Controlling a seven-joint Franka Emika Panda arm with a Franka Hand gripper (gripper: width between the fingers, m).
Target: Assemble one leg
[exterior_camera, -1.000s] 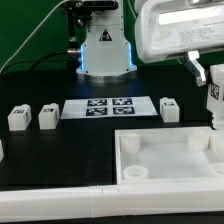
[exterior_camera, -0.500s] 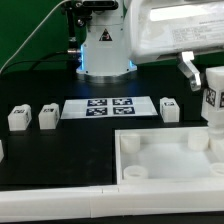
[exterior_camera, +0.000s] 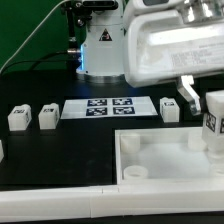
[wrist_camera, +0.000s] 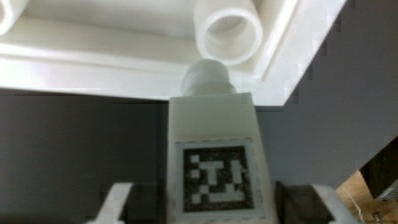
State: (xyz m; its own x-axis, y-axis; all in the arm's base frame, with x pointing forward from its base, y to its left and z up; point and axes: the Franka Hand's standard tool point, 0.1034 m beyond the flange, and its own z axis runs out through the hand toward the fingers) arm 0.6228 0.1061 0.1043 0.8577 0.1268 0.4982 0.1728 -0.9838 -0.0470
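Note:
My gripper (exterior_camera: 213,122) is shut on a white leg (exterior_camera: 213,121) with a black-and-white tag and holds it upright above the near right corner of the large white tray-like part (exterior_camera: 160,165). In the wrist view the leg (wrist_camera: 217,140) fills the middle between my fingers (wrist_camera: 121,202), its rounded peg end pointing at a round corner hole (wrist_camera: 226,35) of the tray part. Three other legs stand on the black table: two at the exterior view's left (exterior_camera: 19,117) (exterior_camera: 47,116) and one right of the marker board (exterior_camera: 169,108).
The marker board (exterior_camera: 109,107) lies flat behind the tray part. The robot base (exterior_camera: 100,50) stands at the back. A white table edge (exterior_camera: 50,205) runs along the front.
The arm has come toward the exterior view's front, bringing the held leg over the tray part's near right corner. The other parts have not moved.

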